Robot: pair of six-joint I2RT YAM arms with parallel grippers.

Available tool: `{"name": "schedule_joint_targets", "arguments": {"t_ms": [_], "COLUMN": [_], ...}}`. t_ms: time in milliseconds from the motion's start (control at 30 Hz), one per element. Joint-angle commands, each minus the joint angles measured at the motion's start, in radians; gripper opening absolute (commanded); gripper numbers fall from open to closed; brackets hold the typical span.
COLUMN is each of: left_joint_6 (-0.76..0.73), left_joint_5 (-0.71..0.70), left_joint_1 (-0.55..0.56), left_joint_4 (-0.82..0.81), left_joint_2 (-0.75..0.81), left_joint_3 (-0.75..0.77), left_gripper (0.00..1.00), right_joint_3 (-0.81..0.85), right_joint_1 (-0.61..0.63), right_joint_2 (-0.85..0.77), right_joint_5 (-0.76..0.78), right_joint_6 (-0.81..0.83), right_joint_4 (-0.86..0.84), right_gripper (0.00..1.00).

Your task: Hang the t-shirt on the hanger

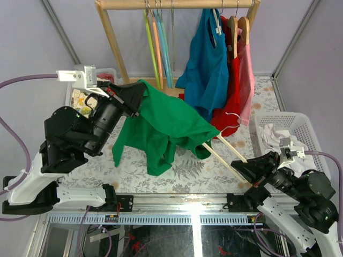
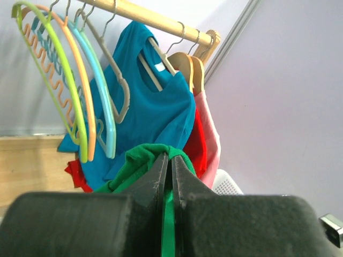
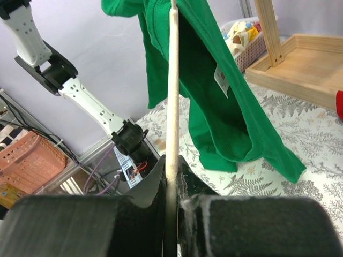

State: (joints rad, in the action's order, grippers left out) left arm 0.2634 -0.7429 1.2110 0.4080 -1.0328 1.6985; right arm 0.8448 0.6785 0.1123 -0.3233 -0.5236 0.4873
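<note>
The green t-shirt (image 1: pixel 161 126) hangs in the air above the table, draped down and to the right. My left gripper (image 1: pixel 140 92) is shut on its upper edge, and the fabric (image 2: pixel 147 160) bunches over the jaw tips in the left wrist view. The beige hanger (image 1: pixel 225 155) runs from my right gripper (image 1: pixel 247 170) up and left under the shirt's lower edge, its silver hook (image 1: pixel 231 122) sticking up. My right gripper (image 3: pixel 171 168) is shut on one hanger arm (image 3: pixel 172 80), which rises beside the shirt (image 3: pixel 225 91).
A wooden rack (image 1: pixel 177 4) at the back holds coloured hangers (image 1: pixel 158 48), a blue garment (image 1: pixel 206 64) and a red one (image 1: pixel 231 91). A white basket (image 1: pixel 289 136) stands at the right, and another basket (image 1: pixel 80 99) at the left behind my left arm.
</note>
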Motion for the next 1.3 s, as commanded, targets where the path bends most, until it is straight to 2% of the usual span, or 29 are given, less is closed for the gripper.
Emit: {"name": "schedule_joint_targets", "arguments": {"t_ms": [0, 300, 500, 833, 967, 1033, 1100, 1200, 1267], "left_joint_6": [-0.070, -0.063, -0.062, -0.015, 0.037, 0.064, 0.096, 0.121, 0.134], "left_joint_5": [0.028, -0.027, -0.113, -0.225, -0.284, -0.291, -0.289, -0.270, -0.260], "left_joint_1": [0.005, 0.005, 0.004, 0.004, 0.004, 0.005, 0.005, 0.004, 0.004], "left_joint_4": [-0.211, -0.269, -0.260, -0.119, -0.030, -0.003, 0.034, 0.091, 0.153], "left_joint_2": [-0.008, -0.055, -0.059, -0.057, -0.032, -0.011, 0.002, 0.010, 0.008], "left_joint_3": [0.046, 0.117, 0.103, 0.074, 0.034, -0.002, -0.021, -0.027, -0.003], "left_gripper": [0.00, 0.00, 0.00, 0.00, 0.03, 0.06, 0.14, 0.38, 0.46], "right_joint_3": [-0.027, -0.033, -0.016, 0.000, 0.056, 0.071, 0.034, 0.014, 0.028], "right_joint_1": [-0.002, -0.002, -0.002, -0.002, -0.002, -0.002, -0.002, -0.003, -0.003], "right_joint_2": [-0.032, -0.079, -0.105, -0.112, -0.112, -0.112, -0.106, -0.076, -0.078], "right_joint_5": [-0.045, -0.146, -0.202, -0.149, -0.133, -0.114, -0.104, -0.097, -0.079], "right_joint_6": [-0.003, -0.012, -0.022, -0.030, -0.009, -0.006, -0.030, -0.031, -0.018], "right_joint_4": [-0.091, -0.065, -0.087, -0.195, -0.175, -0.174, -0.235, -0.250, -0.230], "right_gripper": [0.00, 0.00, 0.00, 0.00, 0.00, 0.00, 0.00, 0.00, 0.00]}}
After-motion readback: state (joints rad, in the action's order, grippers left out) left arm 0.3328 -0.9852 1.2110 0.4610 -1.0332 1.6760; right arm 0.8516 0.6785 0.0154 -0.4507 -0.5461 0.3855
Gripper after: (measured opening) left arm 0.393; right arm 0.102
